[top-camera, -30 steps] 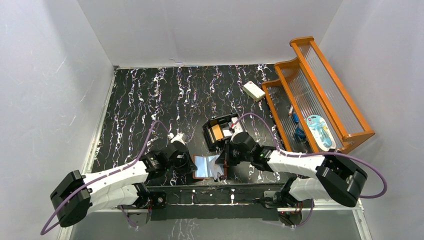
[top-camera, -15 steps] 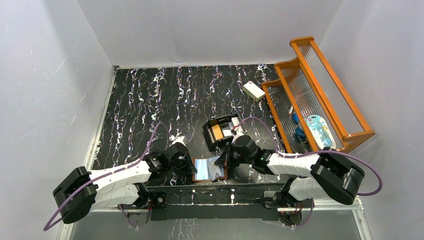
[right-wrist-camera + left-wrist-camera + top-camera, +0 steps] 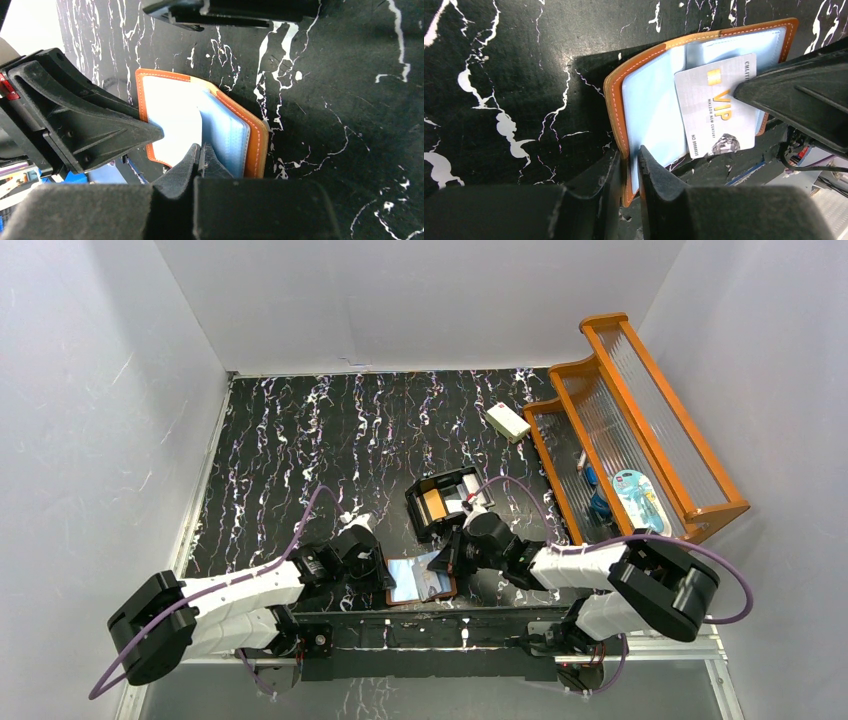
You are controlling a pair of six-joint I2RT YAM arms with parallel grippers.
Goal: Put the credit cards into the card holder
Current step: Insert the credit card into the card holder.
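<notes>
Leather in tan-brown, edged with pale stitching, forms the card holder (image 3: 614, 100), which is laid open and flat at the near edge of the black, white-veined table (image 3: 300, 440), between the two arms. Its lining is smooth pale blue, and stepped card slots are seen in the right wrist view. A silver-grey credit card (image 3: 716, 107), thin, rectangular and round-cornered, with gold VIP lettering and a gold chip, is set tilted across the lining.

From 3 o'clock of the holder, the right gripper (image 3: 445, 565) is brought in with its jaws together, clamped on the card's edge. At 9 o'clock the left gripper (image 3: 630, 170) is placed with its black fingers a narrow gap apart and the leather rim lying in that gap; whether the rim is pinched cannot be told.

At 12 o'clock, close by, a black plastic box (image 3: 414, 508) is seen holding an orange card (image 3: 434, 504). Towards 1 o'clock, well apart, a white block (image 3: 508, 422) is noted. At 2 o'clock an orange wooden rack (image 3: 640, 430) with ribbed clear shelves is stood.
</notes>
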